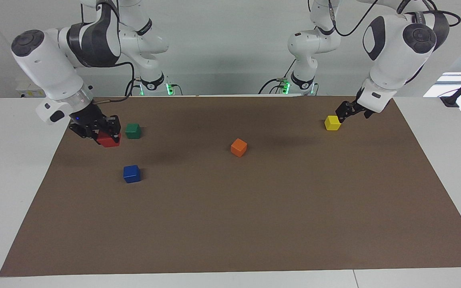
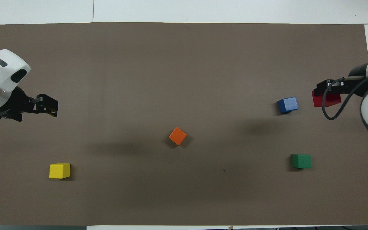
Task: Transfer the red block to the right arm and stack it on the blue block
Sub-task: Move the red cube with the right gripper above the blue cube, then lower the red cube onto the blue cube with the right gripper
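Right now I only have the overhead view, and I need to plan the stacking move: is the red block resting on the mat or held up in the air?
Observer: Held up. In the facing view the right gripper clamps the red block by its sides, and the block hangs clear of the mat.
Operator: And the blue block, is anything touching it?
Observer: No. The blue block sits alone on the mat, lower than the red block.
Operator: Where is the left arm in height?
Observer: It waits. The left gripper also hangs in the air above the mat, with nothing in it.
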### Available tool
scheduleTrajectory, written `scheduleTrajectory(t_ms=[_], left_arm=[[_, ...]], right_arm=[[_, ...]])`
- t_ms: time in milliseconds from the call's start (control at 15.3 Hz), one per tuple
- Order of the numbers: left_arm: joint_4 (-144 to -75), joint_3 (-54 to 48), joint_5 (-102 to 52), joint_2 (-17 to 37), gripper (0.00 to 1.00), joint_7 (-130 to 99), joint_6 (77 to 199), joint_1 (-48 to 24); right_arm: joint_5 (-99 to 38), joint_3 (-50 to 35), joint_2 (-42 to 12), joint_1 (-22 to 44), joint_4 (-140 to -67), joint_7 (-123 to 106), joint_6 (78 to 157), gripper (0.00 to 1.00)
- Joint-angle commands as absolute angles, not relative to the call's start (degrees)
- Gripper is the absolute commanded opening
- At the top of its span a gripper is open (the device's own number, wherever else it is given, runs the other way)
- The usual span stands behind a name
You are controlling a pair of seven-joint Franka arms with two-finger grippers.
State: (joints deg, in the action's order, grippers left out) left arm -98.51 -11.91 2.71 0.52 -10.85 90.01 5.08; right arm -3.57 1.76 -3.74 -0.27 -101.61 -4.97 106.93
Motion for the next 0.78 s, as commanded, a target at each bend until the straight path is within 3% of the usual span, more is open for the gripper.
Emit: scheduleTrajectory(t_ms=[0, 521, 717], left_arm=[[-97.73, -10.55, 2.37, 0.09, 1.00, -10.20, 88.95, 3.34], [-97.47, -10.55, 2.29, 0.00, 1.00, -10.20, 90.79, 2.55], [-97.47, -10.63, 1.93, 0.17, 1.00, -10.20, 91.23, 2.46]], right_arm=[[0.52, 1.58, -5.27, 1.13, -102.39, -4.22, 110.99, 0.00], [0.53, 1.49, -5.01, 1.32, -117.23, -4.39, 133.31, 0.00], [0.53, 1.49, -3.96, 1.49, -120.05, -4.39, 133.94, 0.00]])
